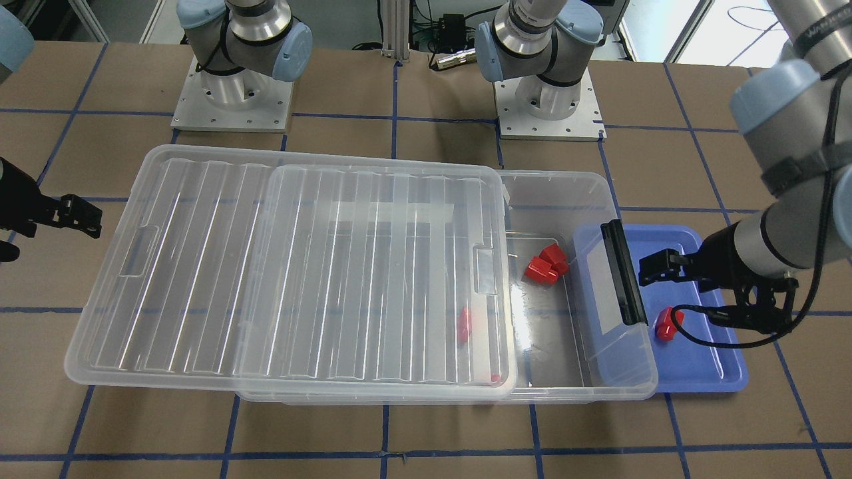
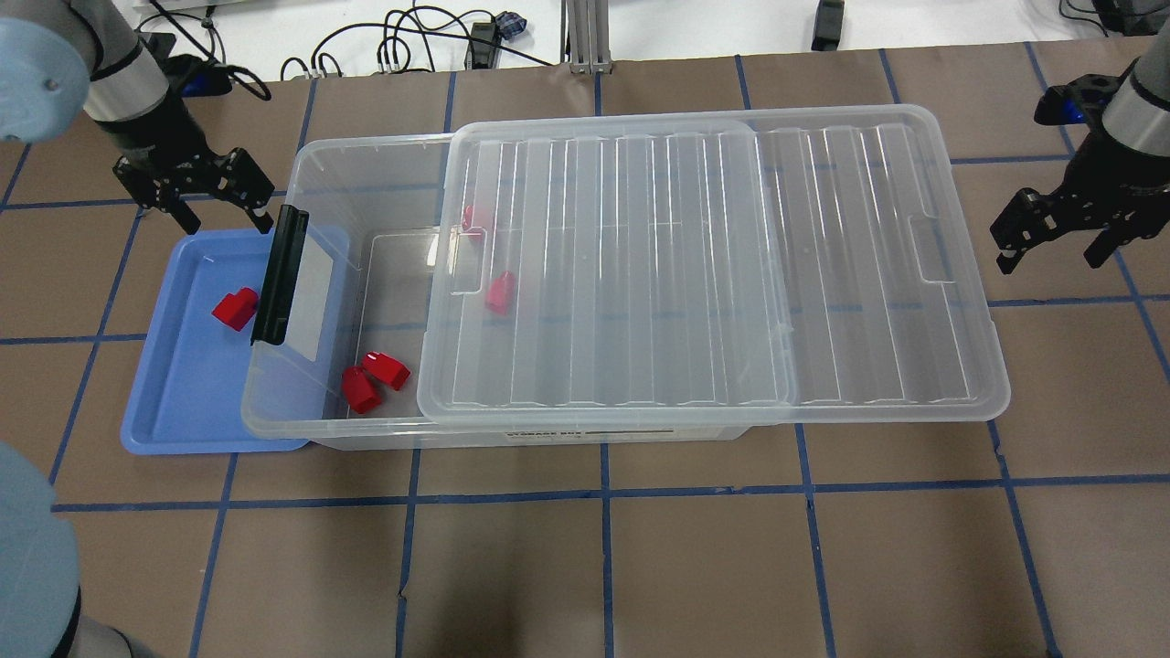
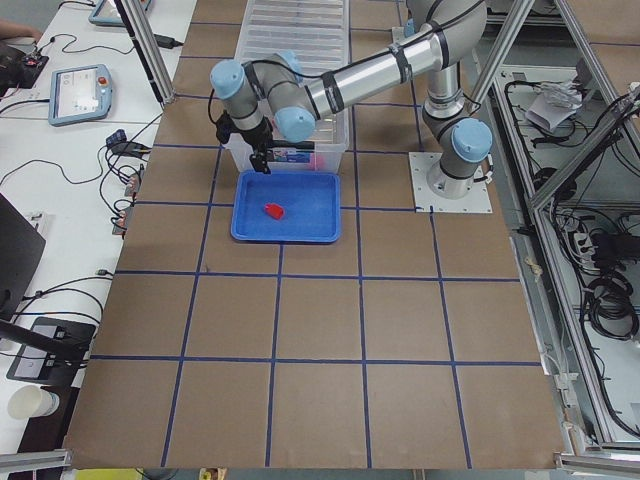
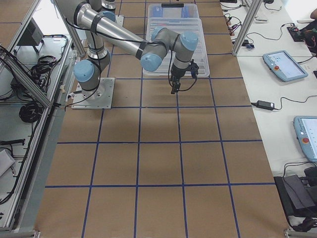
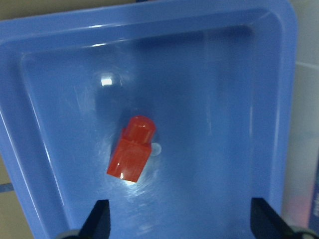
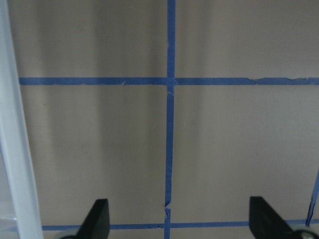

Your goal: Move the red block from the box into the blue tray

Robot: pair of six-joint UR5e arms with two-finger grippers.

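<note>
One red block [image 2: 236, 308] lies loose on the floor of the blue tray [image 2: 183, 402], also seen in the front view [image 1: 664, 324] and the left wrist view [image 5: 132, 154]. My left gripper [image 2: 227, 219] is open and empty, above the tray's far end, apart from the block; it also shows in the front view [image 1: 649, 269]. The clear box [image 2: 366, 183] overlaps the tray's edge, its lid [image 2: 713, 274] slid aside. Two red blocks [image 2: 375, 379] lie in its open end, and others [image 2: 500, 292] lie under the lid. My right gripper [image 2: 1051, 260] is open and empty over the table beyond the lid.
The box's black latch bar [image 2: 279, 274] stands up between the tray and the box opening, close to my left gripper. The lid overhangs the box toward my right arm. The brown table [image 2: 603, 567] has blue tape lines.
</note>
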